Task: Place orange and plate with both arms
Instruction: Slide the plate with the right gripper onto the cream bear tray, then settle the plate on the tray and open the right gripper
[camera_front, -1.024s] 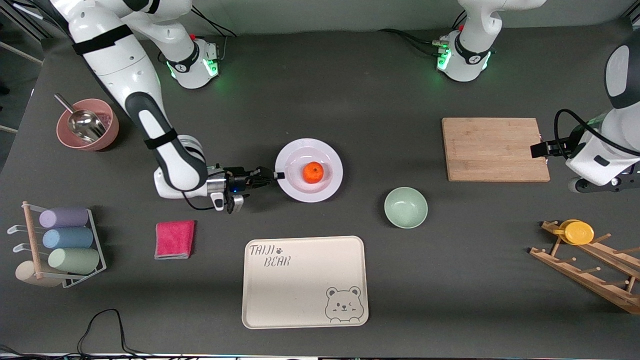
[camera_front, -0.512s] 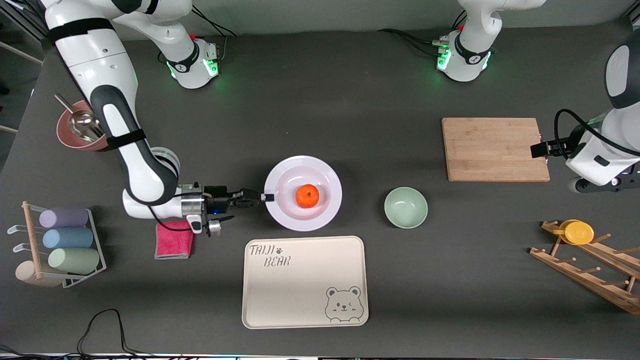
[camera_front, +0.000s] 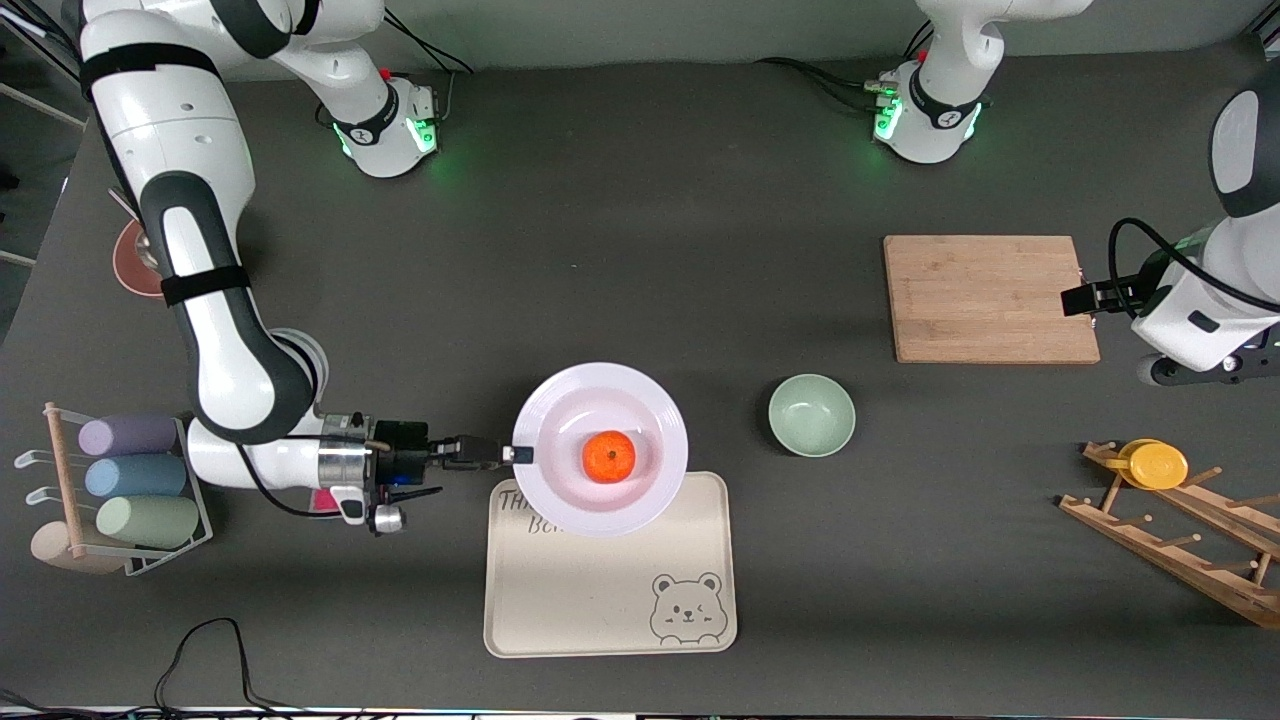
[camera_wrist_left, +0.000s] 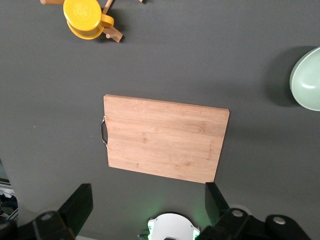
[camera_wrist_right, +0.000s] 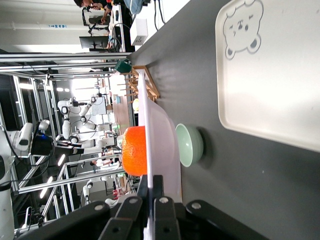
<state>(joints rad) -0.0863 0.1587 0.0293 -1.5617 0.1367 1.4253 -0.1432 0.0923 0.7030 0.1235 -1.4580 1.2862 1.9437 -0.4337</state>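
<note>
Right end effector (camera_front: 512, 454) clamping plate (camera_front: 560, 400) rim, plate with orange (camera_front: 609, 456) carried over tray (camera_front: 610, 600), left end effector (camera_wrist_left: 145, 205) waiting open

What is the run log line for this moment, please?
right gripper: shut on plate rim | orange: on plate | plate: over tray | left gripper: open, waiting over board

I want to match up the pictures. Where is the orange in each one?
Front view: the orange sits in the middle of the white plate, held over the tray's edge.
Left wrist view: not in it.
Right wrist view: the orange shows above the plate's thin edge.
Shared landmark: the green bowl.
</note>
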